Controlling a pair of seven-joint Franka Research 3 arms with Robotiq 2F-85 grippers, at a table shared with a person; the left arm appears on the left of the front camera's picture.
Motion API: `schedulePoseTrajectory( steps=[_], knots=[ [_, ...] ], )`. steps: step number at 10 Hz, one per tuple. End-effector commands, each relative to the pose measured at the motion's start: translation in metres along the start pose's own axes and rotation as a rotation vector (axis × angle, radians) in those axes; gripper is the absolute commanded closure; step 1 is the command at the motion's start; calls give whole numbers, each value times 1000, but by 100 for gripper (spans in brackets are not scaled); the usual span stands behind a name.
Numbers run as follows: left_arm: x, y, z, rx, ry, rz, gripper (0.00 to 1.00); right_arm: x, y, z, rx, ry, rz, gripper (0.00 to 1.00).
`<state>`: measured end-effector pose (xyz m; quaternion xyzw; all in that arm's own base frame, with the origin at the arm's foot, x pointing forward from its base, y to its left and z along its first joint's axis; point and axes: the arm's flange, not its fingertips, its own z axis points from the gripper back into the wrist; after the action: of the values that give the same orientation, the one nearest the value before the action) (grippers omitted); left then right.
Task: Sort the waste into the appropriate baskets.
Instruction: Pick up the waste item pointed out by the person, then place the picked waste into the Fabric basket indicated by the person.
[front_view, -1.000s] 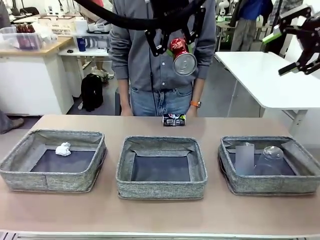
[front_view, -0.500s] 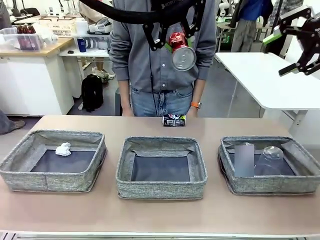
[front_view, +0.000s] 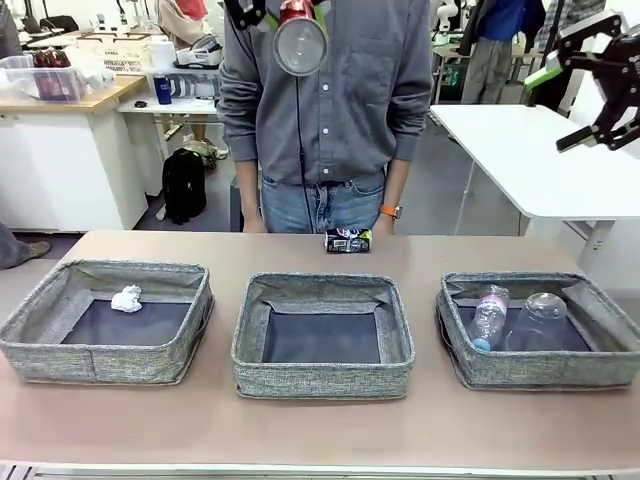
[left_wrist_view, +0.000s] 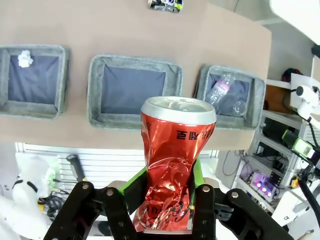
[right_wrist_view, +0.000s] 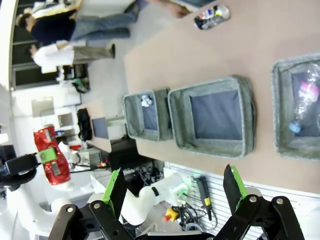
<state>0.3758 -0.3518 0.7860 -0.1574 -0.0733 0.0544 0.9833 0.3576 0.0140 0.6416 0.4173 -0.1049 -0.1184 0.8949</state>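
Jaws on the left gripper stand closed hard on the crushed red metal can, green pads pressed into its crumpled waist; jaws on the right gripper stand fully apart with nothing between them.

We find the can held high above the light brown table, at the top of the front view before the person in a grey shirt; we judge that this height serves to clear the soft basket walls.

We note the crumpled white paper ball in the left grey woven basket; the clear plastic water bottle and the clear plastic cup lie together in the right grey woven basket; the middle grey woven basket holds nothing, so we judge it the metal bin and the can's destination.

We record the dark printed can lying on the table near its far edge, outside every basket, not yet sorted; we judge the right arm parked high and aside to leave the middle free.

From the front we see the red can's round end face; the left wrist view gives the dent, the grip and all three baskets from above; the right wrist view gives the held can side-on, well apart from the table.
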Motion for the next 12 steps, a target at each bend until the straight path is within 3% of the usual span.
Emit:
schedulePoseTrajectory(
  steps=[1,12],
  knots=[
    [-4,-4,-17,14,18,-9,68,1,2,2,9,6,5,0],
    [-4,-4,-17,14,18,-9,68,1,2,2,9,6,5,0]
  ],
)
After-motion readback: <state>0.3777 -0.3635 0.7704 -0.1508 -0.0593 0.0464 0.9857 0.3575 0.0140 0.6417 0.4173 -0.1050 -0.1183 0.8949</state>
